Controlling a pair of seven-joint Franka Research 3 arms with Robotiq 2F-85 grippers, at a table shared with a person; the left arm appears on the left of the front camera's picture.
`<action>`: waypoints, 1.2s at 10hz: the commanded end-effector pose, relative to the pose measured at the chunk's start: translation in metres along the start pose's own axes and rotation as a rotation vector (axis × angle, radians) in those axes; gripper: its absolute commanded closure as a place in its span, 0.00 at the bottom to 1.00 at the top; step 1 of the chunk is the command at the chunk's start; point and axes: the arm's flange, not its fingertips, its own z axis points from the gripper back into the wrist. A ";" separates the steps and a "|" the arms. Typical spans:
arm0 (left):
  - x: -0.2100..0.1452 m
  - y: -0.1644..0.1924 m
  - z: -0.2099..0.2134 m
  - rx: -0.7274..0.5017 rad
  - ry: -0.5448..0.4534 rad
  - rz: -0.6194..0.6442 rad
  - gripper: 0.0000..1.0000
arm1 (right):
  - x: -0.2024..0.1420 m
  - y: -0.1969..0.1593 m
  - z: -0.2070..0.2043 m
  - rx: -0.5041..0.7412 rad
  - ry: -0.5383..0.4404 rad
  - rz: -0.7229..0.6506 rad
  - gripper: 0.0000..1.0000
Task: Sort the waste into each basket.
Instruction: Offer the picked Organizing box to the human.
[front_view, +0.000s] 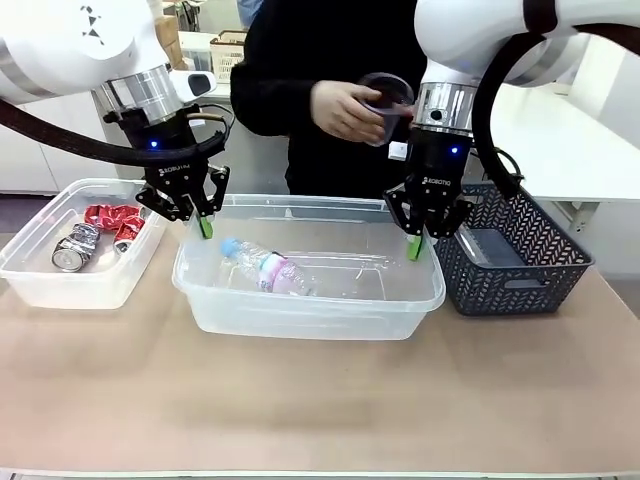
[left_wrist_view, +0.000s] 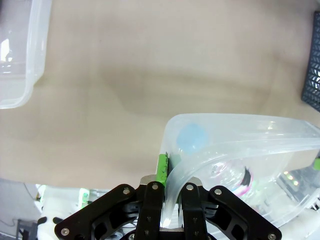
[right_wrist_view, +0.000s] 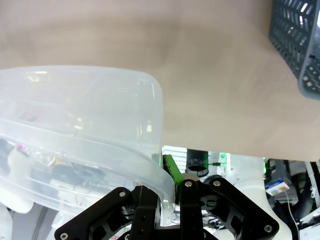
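A large clear basket (front_view: 310, 305) stands mid-table with one pink-labelled bottle (front_view: 265, 268) lying in it. My left gripper (front_view: 203, 225) is shut on that basket's back-left rim. My right gripper (front_view: 418, 245) is shut on its back-right rim. The left wrist view shows my left gripper (left_wrist_view: 172, 177) pinching the rolled rim (left_wrist_view: 210, 162), with the bottle's pale blue cap (left_wrist_view: 192, 140) seen through the wall. In the right wrist view my right gripper (right_wrist_view: 172, 180) clamps the rim (right_wrist_view: 150, 167) of the same tub. A smaller clear basket (front_view: 40, 270) at the left holds crushed red-and-silver cans (front_view: 100, 232).
A dark grey lattice basket (front_view: 515, 250) stands right of the large tub, close to my right gripper. Across the table a person's hand (front_view: 345, 108) holds a clear plastic item (front_view: 388, 100) above the tub's far side. Bare tabletop (front_view: 320, 400) lies in front.
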 end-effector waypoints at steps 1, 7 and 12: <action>0.002 0.003 0.004 -0.008 -0.023 0.039 1.00 | -0.006 -0.003 0.001 -0.007 0.015 -0.001 1.00; 0.002 0.003 0.004 -0.008 -0.023 0.039 1.00 | -0.006 -0.003 0.001 -0.007 0.015 -0.001 1.00; 0.002 0.003 0.004 -0.008 -0.023 0.039 1.00 | -0.006 -0.003 0.001 -0.007 0.015 -0.001 1.00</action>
